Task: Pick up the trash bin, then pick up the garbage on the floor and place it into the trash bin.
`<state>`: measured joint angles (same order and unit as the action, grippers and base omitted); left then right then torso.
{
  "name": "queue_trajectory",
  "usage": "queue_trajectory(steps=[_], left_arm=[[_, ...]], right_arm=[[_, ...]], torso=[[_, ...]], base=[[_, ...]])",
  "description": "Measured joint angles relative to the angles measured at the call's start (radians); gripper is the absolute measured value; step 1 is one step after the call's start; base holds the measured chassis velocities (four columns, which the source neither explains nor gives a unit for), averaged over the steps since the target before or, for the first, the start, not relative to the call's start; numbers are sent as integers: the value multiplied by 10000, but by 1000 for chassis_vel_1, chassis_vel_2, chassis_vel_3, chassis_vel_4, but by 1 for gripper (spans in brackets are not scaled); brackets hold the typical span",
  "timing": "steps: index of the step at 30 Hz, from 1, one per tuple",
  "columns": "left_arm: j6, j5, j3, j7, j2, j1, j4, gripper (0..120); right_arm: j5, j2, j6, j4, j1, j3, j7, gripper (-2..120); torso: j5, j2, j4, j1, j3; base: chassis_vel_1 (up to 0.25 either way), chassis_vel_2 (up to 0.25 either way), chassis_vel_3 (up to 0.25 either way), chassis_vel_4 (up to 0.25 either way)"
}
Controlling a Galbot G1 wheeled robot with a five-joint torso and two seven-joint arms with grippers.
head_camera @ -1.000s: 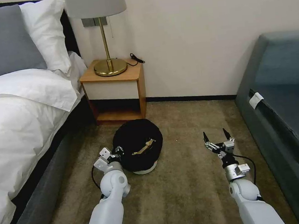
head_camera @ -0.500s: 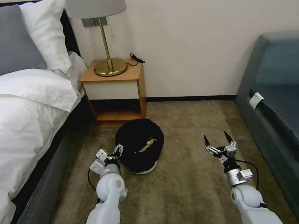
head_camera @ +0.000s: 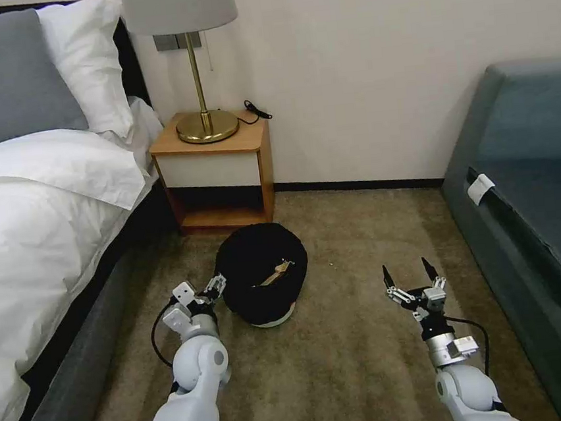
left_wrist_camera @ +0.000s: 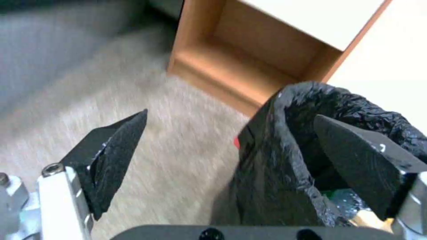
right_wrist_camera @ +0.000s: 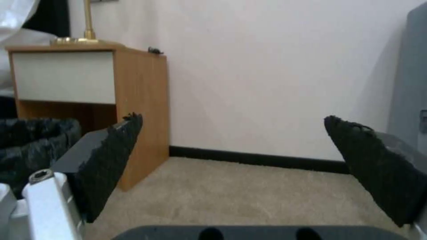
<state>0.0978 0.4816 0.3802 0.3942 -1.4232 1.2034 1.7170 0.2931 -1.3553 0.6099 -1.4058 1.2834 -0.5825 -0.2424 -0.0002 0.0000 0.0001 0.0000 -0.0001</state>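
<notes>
Sitting on the tan carpet [head_camera: 348,363] in front of the wooden nightstand [head_camera: 220,166]: the trash bin [head_camera: 262,273], upright, its crinkled black bag draped over the rim, a sliver of white base peeking out at the near edge. Lying inside, a tan-gold scrap of garbage [head_camera: 275,274]; through the left wrist view, showing a bit of green and a tan piece [left_wrist_camera: 371,218] down in the bag, plus a small red spot [left_wrist_camera: 236,142] against the bin's outer side, too blurred for telling what it is.

Hovering low at the bin's left side, the left gripper [head_camera: 214,288], jaws spread wide; in the left wrist view [left_wrist_camera: 231,146], straddling the bagged rim [left_wrist_camera: 285,140], one finger outside over the carpet and the other over the bin's opening, not pinching anything.

Hanging well apart to the right over bare carpet, between the bin and the grey sofa [head_camera: 538,212], the right gripper [head_camera: 407,274], jaws also wide and holding nothing, pointing toward the wall and its dark baseboard [right_wrist_camera: 258,159].

Standing on the nightstand, a brass lamp [head_camera: 198,79]; lying along the left, the bed [head_camera: 35,207] with white bedding.
</notes>
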Motion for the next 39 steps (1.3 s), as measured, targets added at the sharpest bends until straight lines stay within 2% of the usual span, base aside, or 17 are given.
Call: queue_trajectory(steps=[2, 3, 4, 5, 7, 11, 19, 26, 34, 39], left_arm=[[-208, -795, -15, -316, 123, 179, 102, 100], [-208, -795, -15, -316, 123, 179, 102, 100], [-485, -1713, -61, -667, 231, 389, 248, 100], [-649, -2214, -102, -853, 280, 516, 351, 100], [-697, -2365, -116, -906, 290, 558, 386, 100], [-1332, -3466, -236, -1166, 250, 875, 540, 100], [-1997, -4512, -347, -1711, 240, 1431, 715, 100], [-2410, -5022, -470, -1958, 273, 1985, 1004, 100], [-2565, -5079, -654, -1966, 168, 2619, 1556, 100], [-2567, -5091, -742, -1950, 89, 2756, 1719, 100]], right_arm=[[102, -33, 5, -64, 53, 2, 9, 100], [102, -33, 5, -64, 53, 2, 9, 100], [111, -79, 32, -81, 92, 0, 18, 100], [111, -104, 59, -82, 113, -3, 24, 100], [111, -111, 66, -82, 122, -3, 24, 100], [112, -164, 167, -70, 217, -23, 30, 100], [252, -138, 214, -39, 203, -42, 29, 100], [335, -130, 216, -29, 131, -45, 11, 100], [371, -140, 216, -18, 60, -76, 1, 100], [370, -175, 217, -18, 61, -99, -4, 100]], torso=[[0, 0, -1, 0, 0], [0, 0, -1, 0, 0], [0, 0, 0, 0, 0], [1, 0, -1, 0, 0], [1, 0, 0, 0, 0], [1, 0, -1, 0, 0], [2, 1, -1, 0, 1], [2, 0, -1, 0, 0], [2, 0, -1, 0, 1], [2, 0, -1, -1, 1]], base=[[0, 0, 0, 0], [0, 0, 0, 0], [0, 0, 0, 0], [0, 0, 0, 0], [0, 0, 0, 0], [0, 0, 0, 0], [0, 0, 0, 0], [0, 0, 0, 0], [0, 0, 0, 0], [0, 0, 0, 0]])
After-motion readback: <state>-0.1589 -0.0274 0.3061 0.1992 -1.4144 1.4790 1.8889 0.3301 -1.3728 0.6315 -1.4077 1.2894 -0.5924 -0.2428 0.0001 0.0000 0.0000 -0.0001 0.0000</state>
